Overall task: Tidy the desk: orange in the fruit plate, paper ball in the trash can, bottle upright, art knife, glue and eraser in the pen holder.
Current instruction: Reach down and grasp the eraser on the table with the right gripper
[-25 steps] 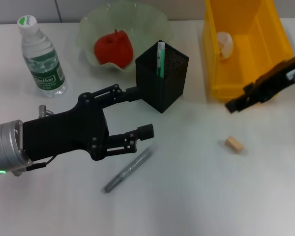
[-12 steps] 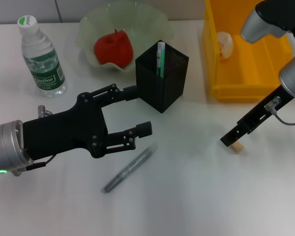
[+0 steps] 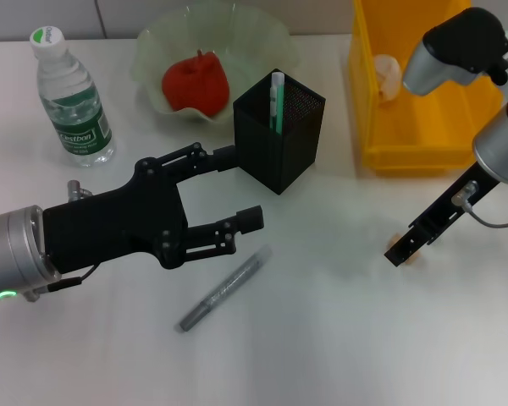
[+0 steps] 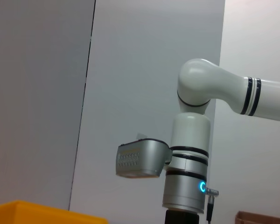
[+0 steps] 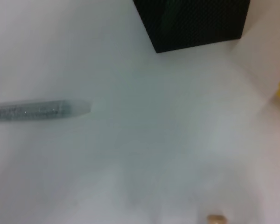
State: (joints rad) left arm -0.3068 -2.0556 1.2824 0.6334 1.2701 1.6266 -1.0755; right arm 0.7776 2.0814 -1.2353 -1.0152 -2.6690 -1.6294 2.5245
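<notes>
A small tan eraser [image 3: 393, 246] lies on the white desk at the right, and my right gripper [image 3: 404, 251] hangs right over it, partly covering it. The eraser also shows in the right wrist view [image 5: 216, 218]. A grey pen-shaped tool [image 3: 222, 290] lies on the desk centre, also in the right wrist view [image 5: 37, 110]. My left gripper [image 3: 239, 188] is open and empty, held above the desk just left of the black mesh pen holder [image 3: 279, 139], which holds a white-green stick [image 3: 277, 100]. A red fruit [image 3: 195, 82] sits in the green plate [image 3: 262, 38]. The bottle [image 3: 72, 101] stands upright.
A yellow bin [image 3: 423, 135] at the back right holds a paper ball [image 3: 388, 74]. The pen holder's corner shows in the right wrist view [image 5: 196, 21]. The left wrist view shows my right arm [image 4: 191, 154] against a grey wall.
My right arm has swung from in front of the yellow bin down and left onto the eraser. The left arm has stayed put.
</notes>
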